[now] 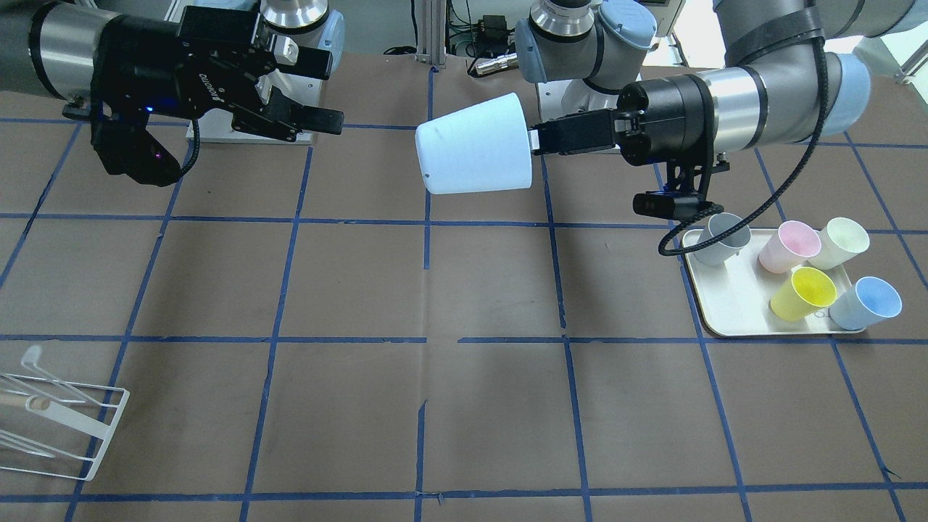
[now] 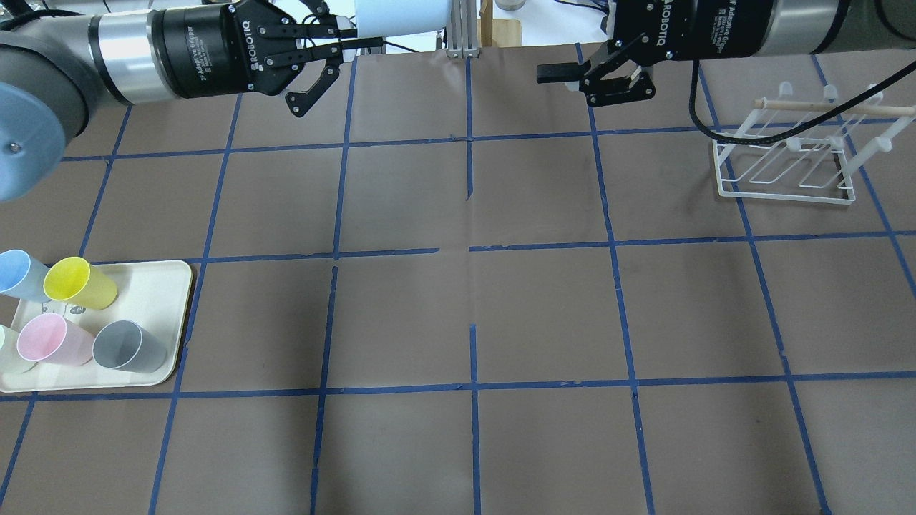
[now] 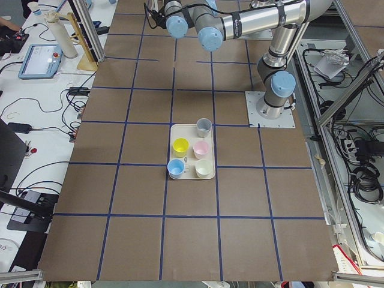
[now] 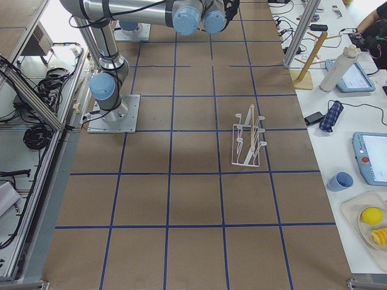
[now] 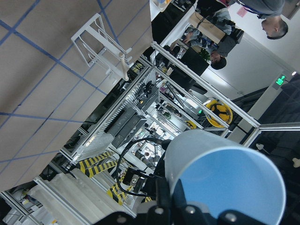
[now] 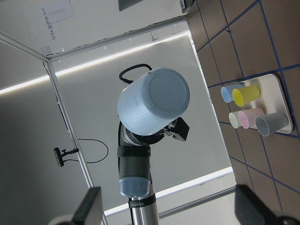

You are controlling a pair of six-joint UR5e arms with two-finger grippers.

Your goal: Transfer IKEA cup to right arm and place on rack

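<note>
The IKEA cup (image 1: pixel 475 145), pale blue, hangs on its side above the table's far middle, base towards my right arm. My left gripper (image 1: pixel 535 139) is shut on its rim. The cup also shows at the top edge of the overhead view (image 2: pixel 401 16) and in the left wrist view (image 5: pixel 225 183), blue inside. My right gripper (image 1: pixel 326 90) is open and empty, level with the cup and a short gap from its base. The right wrist view shows the cup's base (image 6: pixel 154 108) straight ahead. The white wire rack (image 2: pixel 787 154) stands empty on my right side.
A cream tray (image 2: pixel 154 286) at my left front holds grey (image 2: pixel 129 347), pink (image 2: pixel 50 340), yellow (image 2: pixel 75 282), blue (image 2: pixel 18 275) and whitish cups standing upright. Brown table with blue tape grid. The rack also shows in the front view (image 1: pixel 58 420).
</note>
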